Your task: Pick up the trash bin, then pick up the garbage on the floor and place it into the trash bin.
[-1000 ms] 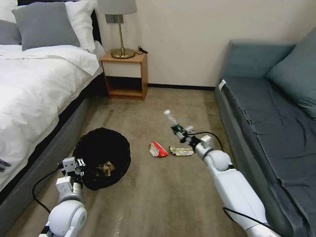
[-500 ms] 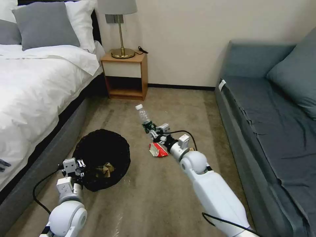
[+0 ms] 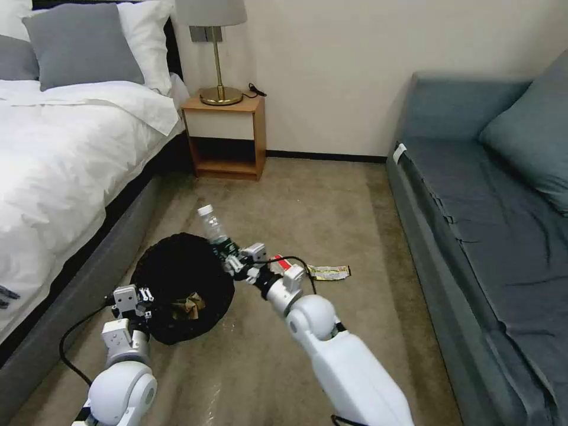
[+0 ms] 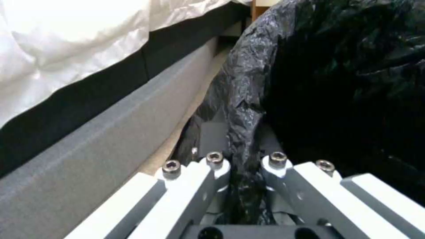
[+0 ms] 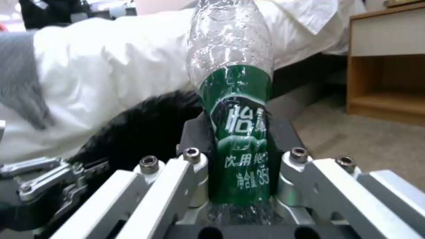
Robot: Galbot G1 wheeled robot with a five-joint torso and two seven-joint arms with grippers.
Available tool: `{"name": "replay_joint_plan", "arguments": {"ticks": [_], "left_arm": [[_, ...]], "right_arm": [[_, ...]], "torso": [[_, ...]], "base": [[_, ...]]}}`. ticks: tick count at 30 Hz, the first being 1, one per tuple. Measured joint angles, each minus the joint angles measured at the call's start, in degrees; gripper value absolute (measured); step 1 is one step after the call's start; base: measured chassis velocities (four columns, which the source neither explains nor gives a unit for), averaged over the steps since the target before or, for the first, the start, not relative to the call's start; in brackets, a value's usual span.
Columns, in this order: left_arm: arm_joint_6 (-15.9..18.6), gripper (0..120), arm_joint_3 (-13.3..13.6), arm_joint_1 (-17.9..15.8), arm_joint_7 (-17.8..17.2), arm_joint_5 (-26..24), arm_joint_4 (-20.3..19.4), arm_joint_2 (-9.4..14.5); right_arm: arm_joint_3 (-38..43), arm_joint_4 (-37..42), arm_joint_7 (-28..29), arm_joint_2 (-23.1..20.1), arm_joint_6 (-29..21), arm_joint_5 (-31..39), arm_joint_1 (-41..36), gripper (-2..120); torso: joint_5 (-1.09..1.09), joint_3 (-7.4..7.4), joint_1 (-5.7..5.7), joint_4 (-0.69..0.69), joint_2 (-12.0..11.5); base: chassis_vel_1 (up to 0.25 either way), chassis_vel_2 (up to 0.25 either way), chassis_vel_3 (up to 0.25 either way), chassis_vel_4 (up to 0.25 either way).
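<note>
Bottle held at the rim of the trash bin

The right gripper [image 3: 228,255] is clamped on the clear plastic bottle [image 3: 212,226] at its green label, cap end tilted up, over the trash bin [image 3: 177,266] on its sofa-side rim. It looks empty, light and slick, and likely to dent, so the labelled waist is the sound place to hold. The left gripper [image 4: 241,172] pinches the bin's crinkly black bag [image 4: 248,99] on the bed side; the liner is soft and may slip. A foil wrapper [image 3: 329,272] lies on the carpet, well clear of the bin.
</note>
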Motion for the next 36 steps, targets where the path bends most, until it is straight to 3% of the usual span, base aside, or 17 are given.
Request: {"name": "replay_joint_plan", "arguments": {"ticks": [5, 23, 32, 36], "left_arm": [[-0.21, 2, 1.13, 0.47, -0.08, 1.44, -0.63, -0.58], [-0.82, 2, 2.53, 1.01, -0.36, 1.97, -1.96, -0.43], [-1.05, 2, 1.49, 0.83, 0.03, 1.72, -1.77, -0.30], [-1.29, 2, 1.31, 0.83, 0.17, 1.38, -1.55, -0.26]], "right_arm": [[-1.45, -1.44, -0.50, 1.60, 1.14, -3.24, -1.10, 17], [-1.14, -5.02, -1.16, -0.07, 4.26, -9.60, -4.22, 17], [-0.63, -5.51, -0.93, 0.19, 4.58, -10.46, -4.28, 17], [-0.50, -5.95, -0.79, 0.57, 4.83, -11.15, -4.55, 31]], "torso": [[0.00, 0.00, 0.00, 0.00, 0.00], [0.01, 0.00, 0.00, -0.01, 0.00], [0.01, 0.00, 0.00, -0.01, 0.00], [0.01, 0.00, 0.00, -0.01, 0.00]], "base": [[0.000, 0.000, 0.000, 0.000], [0.000, 0.000, 0.000, 0.000], [0.000, 0.000, 0.000, 0.000], [0.000, 0.000, 0.000, 0.000]]}}
